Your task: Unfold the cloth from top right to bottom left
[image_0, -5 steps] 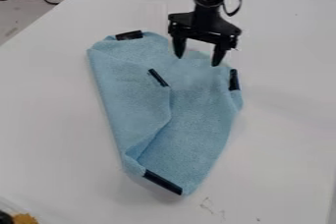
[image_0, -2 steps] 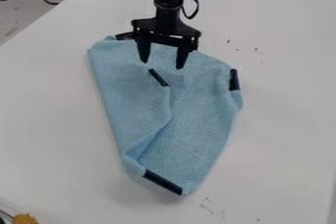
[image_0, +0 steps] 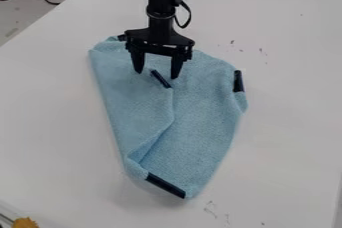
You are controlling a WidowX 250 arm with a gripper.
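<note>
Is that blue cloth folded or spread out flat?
Partly folded: the blue cloth has a flap turned over its left side, with the flap's loose edge running down its middle.

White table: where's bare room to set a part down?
Table right of the blue cloth, bare but for small marks; also left of it, beyond the yellow item. Crowded: the cloth's upper part, under the open gripper.

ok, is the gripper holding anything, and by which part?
Nothing held: the black two-finger metal gripper is open, fingers apart over the light-blue, partly folded fabric cloth.
</note>
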